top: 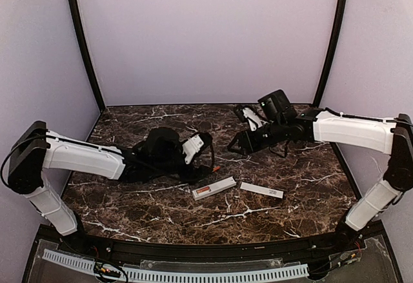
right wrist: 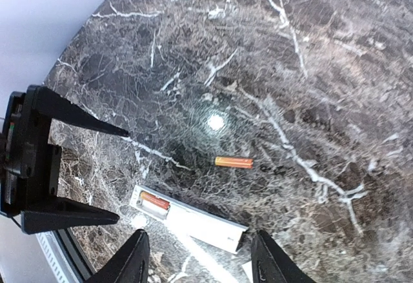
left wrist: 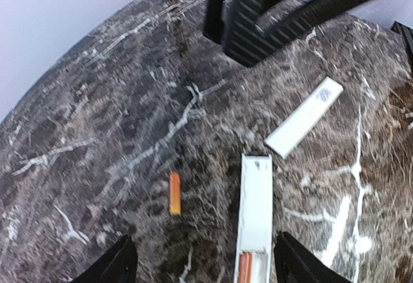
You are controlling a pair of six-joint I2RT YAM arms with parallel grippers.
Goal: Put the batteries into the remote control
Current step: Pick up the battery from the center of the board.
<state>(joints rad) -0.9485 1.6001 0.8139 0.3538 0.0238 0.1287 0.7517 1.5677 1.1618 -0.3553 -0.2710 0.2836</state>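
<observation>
The white remote control [top: 213,187] lies on the marble table, recess up. One orange-red battery [left wrist: 244,267] sits in its recess; it also shows in the right wrist view [right wrist: 155,200]. The second battery [left wrist: 174,193] lies loose on the table behind the remote, seen also from the right wrist [right wrist: 233,162]. My left gripper [left wrist: 206,271] is open and empty, its jaws straddling the remote's recess end and the loose battery. My right gripper [right wrist: 203,263] is open and empty, hovering behind the remote [right wrist: 187,217].
The thin white cover strip [top: 261,190] lies just right of the remote, also in the left wrist view [left wrist: 304,117]. The right gripper's dark fingers [left wrist: 258,19] hang beyond the remote. Purple walls enclose the table on three sides.
</observation>
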